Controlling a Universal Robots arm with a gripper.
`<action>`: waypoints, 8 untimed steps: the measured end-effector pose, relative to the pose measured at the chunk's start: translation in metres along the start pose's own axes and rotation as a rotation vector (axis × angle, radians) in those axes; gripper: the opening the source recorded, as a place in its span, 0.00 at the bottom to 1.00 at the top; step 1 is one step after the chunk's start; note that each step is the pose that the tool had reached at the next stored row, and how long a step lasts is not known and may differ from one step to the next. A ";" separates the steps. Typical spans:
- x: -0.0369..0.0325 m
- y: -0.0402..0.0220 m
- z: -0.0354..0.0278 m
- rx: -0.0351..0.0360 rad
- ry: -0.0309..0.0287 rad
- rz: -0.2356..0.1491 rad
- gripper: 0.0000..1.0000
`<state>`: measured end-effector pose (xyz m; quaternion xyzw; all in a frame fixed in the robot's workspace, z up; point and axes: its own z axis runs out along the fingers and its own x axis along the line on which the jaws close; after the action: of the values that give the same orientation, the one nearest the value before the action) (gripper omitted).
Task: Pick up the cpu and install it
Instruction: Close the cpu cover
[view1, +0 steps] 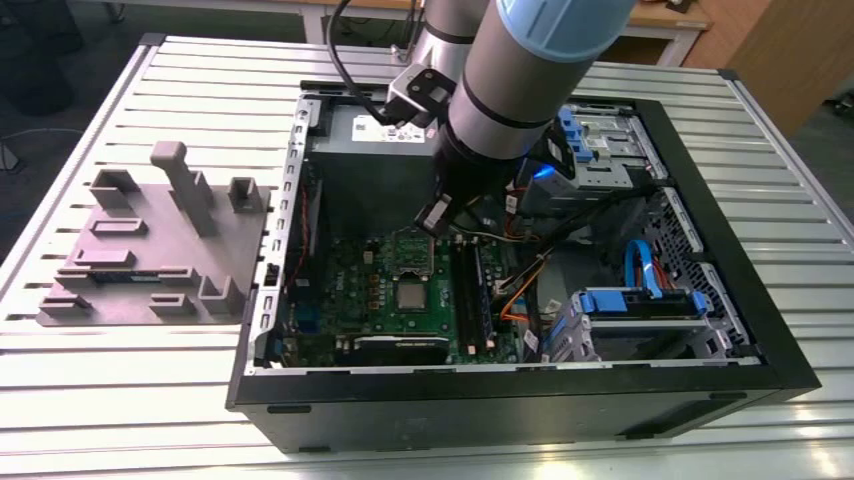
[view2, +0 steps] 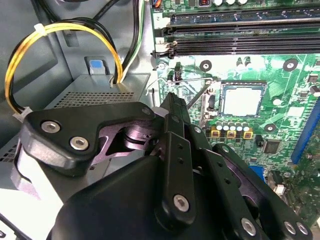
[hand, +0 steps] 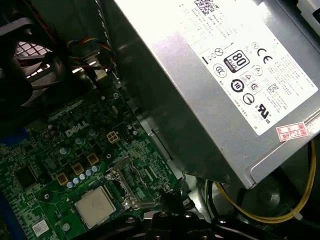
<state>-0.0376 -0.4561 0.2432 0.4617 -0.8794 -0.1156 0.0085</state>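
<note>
Hovering tool (view2: 172, 107), cpu (hand: 95, 206) seated in motherboard (hand: 60, 165)

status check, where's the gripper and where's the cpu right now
Gripper inside the case, above the motherboard, holding nothing visible. Cpu seated in its socket, retention frame beside it open. Power supply close alongside the arm.

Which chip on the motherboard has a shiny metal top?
The cpu, the big silver-grey square; the other chips are smaller and black.
</note>
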 end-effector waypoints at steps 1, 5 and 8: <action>0.0006 -0.0002 -0.0001 0.0001 0.0011 -0.003 0.10; 0.0033 -0.0015 -0.0006 -0.0002 0.0035 -0.014 0.10; 0.0052 -0.0027 -0.0010 -0.0003 0.0036 -0.015 0.10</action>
<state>-0.0382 -0.4621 0.2431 0.4683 -0.8760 -0.1150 0.0093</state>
